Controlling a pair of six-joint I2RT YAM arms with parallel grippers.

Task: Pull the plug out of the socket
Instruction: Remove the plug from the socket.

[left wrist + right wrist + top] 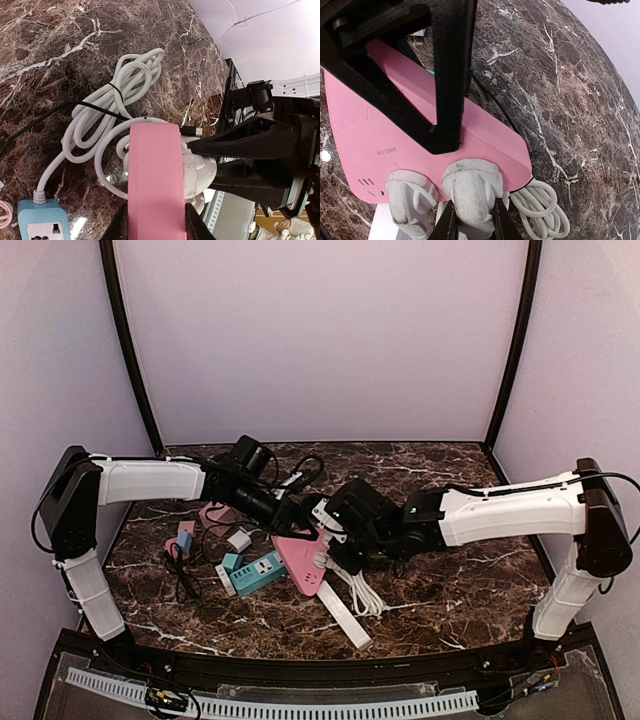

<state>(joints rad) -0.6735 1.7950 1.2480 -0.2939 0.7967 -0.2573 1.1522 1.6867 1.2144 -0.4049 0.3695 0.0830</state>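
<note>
White plug (472, 192) sits pushed into a broad face of the pink socket strip (395, 140), beside a second white plug (410, 200) in the same face. My right hand (472, 225) is closed on the first plug, one dark finger pressed against each of its sides, as seen from the right wrist. My left hand (157, 227) clamps the pink strip across its thickness, a finger touching each broad face. The strip is raised off the tabletop.

From above, the strip is over the middle of the dark marble tabletop, with both arms reaching in to meet over it. A bundled white cable (125, 95), tied with a black band, lies just beside the strip on the right arm's side. A blue power strip (255, 573) lies next to the pink one on the left arm's side, and a long white strip (345, 615) angles toward the near edge. A small white adapter (239, 539) and loose black cords lie farther toward the left arm.
</note>
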